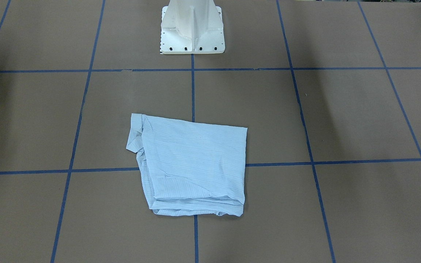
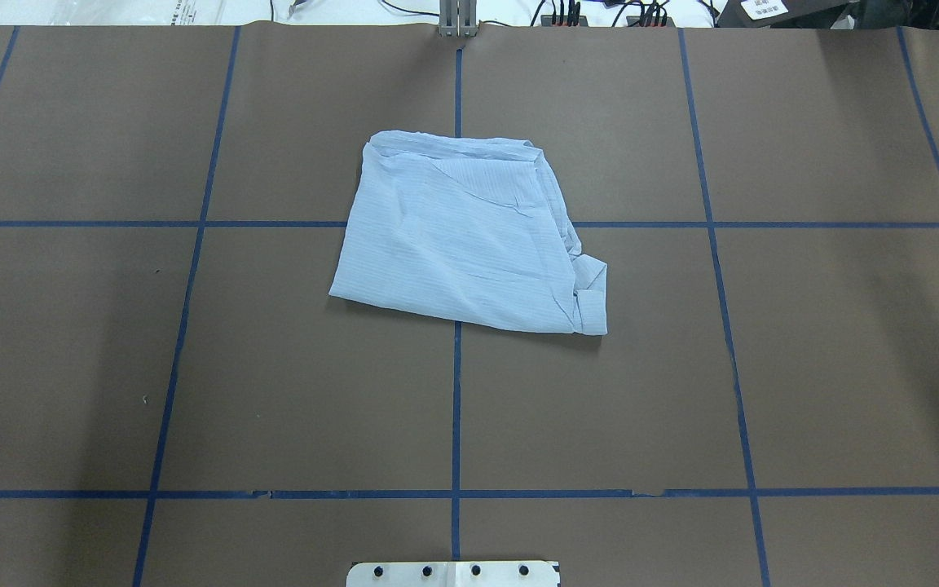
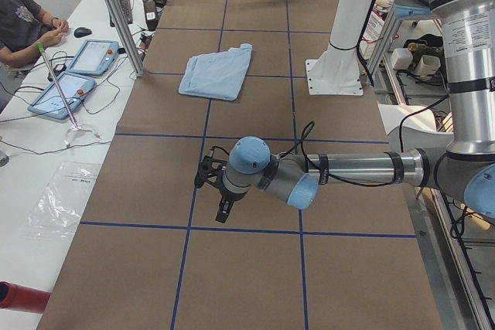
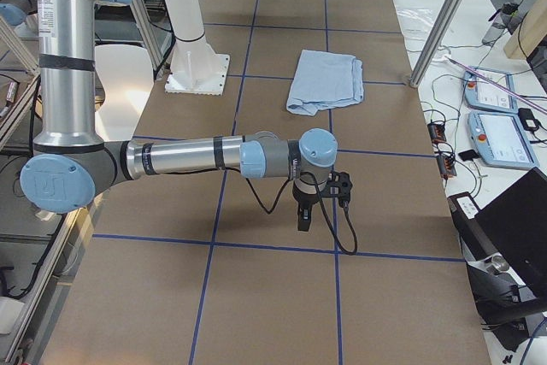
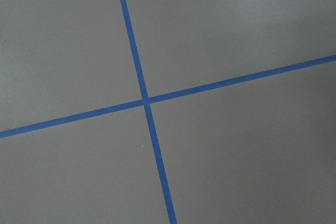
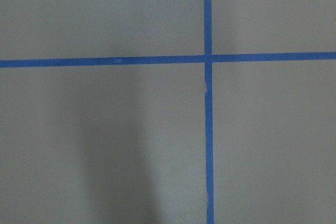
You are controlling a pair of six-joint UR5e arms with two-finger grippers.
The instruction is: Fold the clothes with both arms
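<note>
The pale-blue shirt (image 2: 461,236) lies near the middle of the brown surface (image 2: 111,367). It sits across one of the blue tape lines (image 2: 456,408), a little way out from the white pedestal (image 1: 192,29). It is folded into a small, thick, almost square packet. Many layers are stacked along one edge, and a bit of cloth pokes out at one corner. No sleeve hangs loose, so I think the folding is done or very nearly done. The left arm (image 3: 356,169) is stretched out low over the surface, well apart from the shirt, toward the robot's left end. The right arm (image 4: 179,158) does the same toward the other end. I think they are parked out there so they do not bump the neat packet and so the cameras can see it. Both sets of jaws point down at bare paper, and no cloth hangs from them. They show only in the side views, so I cannot tell if they are open or closed. Each wrist camera sees only brown paper and a tape cross.
</note>
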